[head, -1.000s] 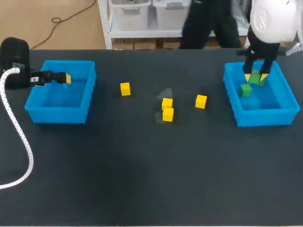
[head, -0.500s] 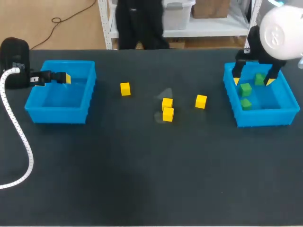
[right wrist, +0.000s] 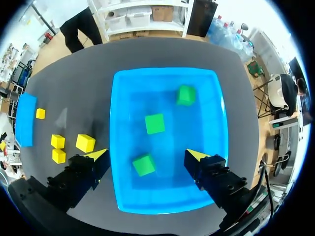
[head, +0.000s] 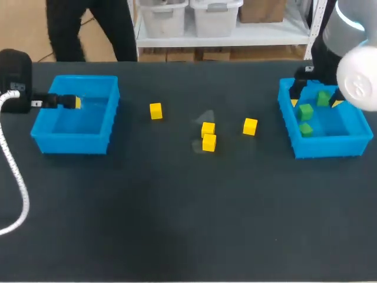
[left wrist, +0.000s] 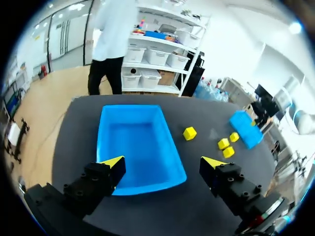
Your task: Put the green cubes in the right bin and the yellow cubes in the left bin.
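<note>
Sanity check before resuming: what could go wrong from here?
1. Two yellow cubes sit touching or nearly so mid-table; fingers closing on one may shove or catch the other.
2. The yellow cube nearest the right bin lies far from the left gripper, open at the left bin; reaching it could crowd the right gripper, open over that bin.

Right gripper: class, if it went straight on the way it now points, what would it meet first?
Probably the nearest green cube in the right bin, lying between the tips of the right gripper; depth is unclear.
</note>
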`<state>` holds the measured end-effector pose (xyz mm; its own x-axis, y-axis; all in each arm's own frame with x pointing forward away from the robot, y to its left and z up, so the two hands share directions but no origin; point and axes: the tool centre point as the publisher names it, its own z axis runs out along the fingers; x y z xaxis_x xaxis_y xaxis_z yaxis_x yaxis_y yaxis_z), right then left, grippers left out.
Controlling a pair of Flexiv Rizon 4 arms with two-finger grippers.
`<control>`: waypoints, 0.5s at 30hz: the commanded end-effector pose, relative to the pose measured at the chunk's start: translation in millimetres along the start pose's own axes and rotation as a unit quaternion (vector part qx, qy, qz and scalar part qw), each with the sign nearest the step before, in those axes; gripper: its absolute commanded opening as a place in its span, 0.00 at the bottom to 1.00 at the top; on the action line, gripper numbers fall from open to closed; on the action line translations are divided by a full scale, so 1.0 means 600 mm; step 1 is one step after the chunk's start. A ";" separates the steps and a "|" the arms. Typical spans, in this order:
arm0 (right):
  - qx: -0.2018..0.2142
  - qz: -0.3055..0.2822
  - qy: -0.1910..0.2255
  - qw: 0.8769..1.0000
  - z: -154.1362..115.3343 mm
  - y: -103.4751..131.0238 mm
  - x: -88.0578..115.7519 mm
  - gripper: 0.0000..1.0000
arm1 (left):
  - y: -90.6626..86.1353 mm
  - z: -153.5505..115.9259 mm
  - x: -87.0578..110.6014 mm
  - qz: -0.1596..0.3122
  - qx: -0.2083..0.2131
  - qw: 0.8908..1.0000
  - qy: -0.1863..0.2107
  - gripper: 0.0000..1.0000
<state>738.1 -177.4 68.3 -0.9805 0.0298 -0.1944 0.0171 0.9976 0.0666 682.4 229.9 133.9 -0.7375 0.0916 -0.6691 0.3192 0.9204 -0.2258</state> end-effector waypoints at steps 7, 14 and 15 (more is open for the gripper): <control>0.001 0.001 -0.197 0.980 -0.002 -0.002 0.010 1.00 | -0.085 0.053 -0.048 0.048 -0.095 0.992 0.075 1.00; 0.001 0.001 -0.197 0.980 -0.002 -0.002 0.010 1.00 | -0.148 0.106 -0.083 0.060 -0.101 0.987 0.113 1.00; 0.001 0.001 -0.197 0.980 -0.002 -0.002 0.010 1.00 | -0.153 0.116 -0.085 0.060 -0.103 0.985 0.122 1.00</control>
<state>737.2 -177.6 68.6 -0.9414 0.0385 -0.3350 0.0167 0.9976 0.0678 704.8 136.5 147.6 -0.7706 0.2401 -0.5904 0.4004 0.9031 -0.1554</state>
